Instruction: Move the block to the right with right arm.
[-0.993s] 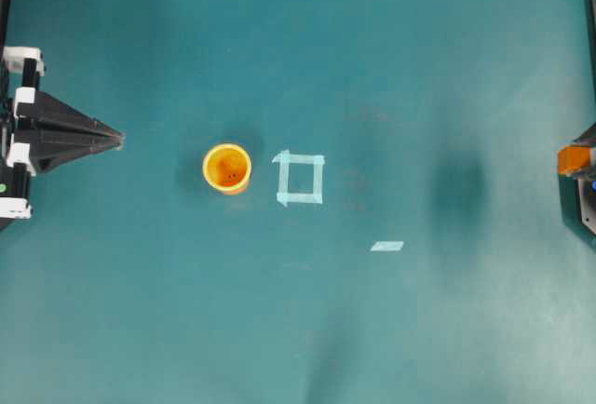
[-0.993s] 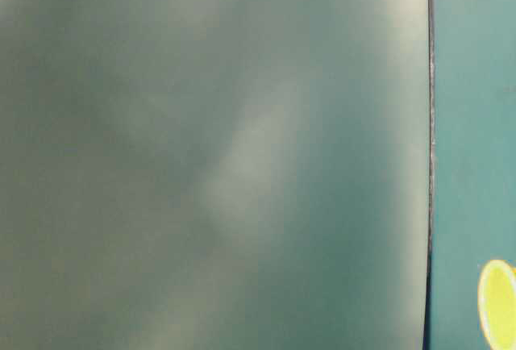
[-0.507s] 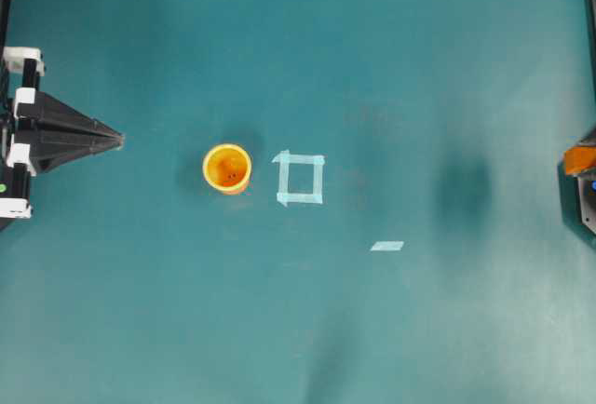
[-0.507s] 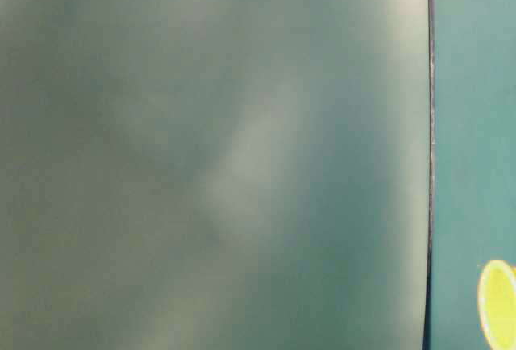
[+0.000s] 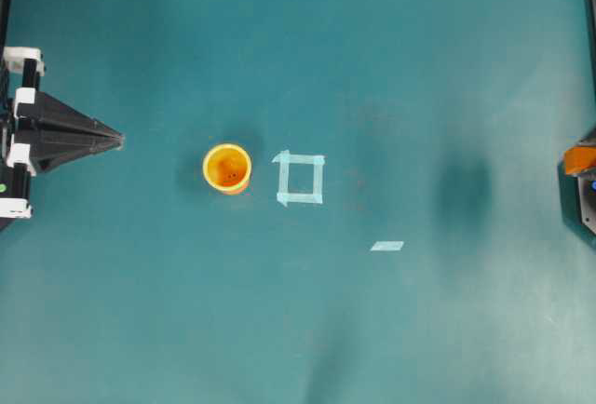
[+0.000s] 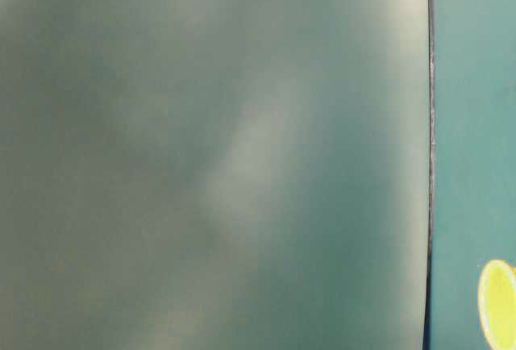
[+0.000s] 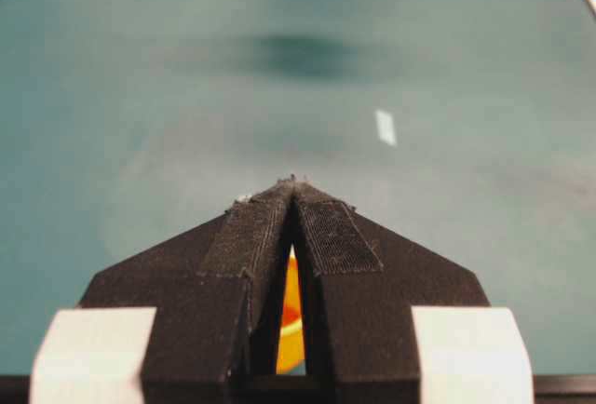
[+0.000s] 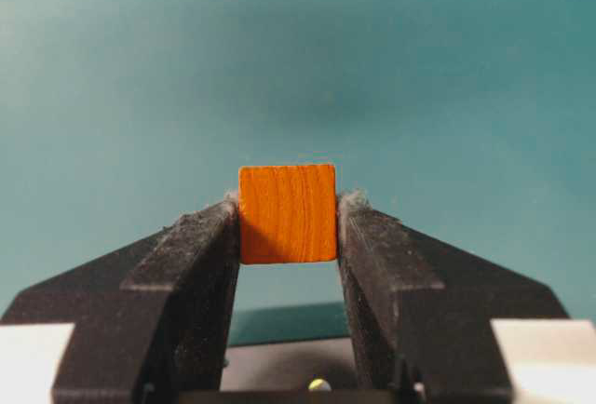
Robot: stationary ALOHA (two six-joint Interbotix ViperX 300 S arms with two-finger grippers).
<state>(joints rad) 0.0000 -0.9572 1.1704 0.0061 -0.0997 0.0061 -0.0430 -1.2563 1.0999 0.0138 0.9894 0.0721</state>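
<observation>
Right claw (image 8: 289, 222) clamps the block (image 8: 287, 213); left claw (image 7: 293, 185) together (cup (image 5: 227, 168), tape square (image 5: 300, 179) well apart)

A round yellow-orange plastic cup (image 5: 227, 168) is standing upright on the teal table cover (image 5: 298, 329). A pale tape square outline (image 5: 300, 179) is lying just right of the cup, and a short pale tape strip (image 5: 386, 246) is lying farther right and nearer the camera.
</observation>
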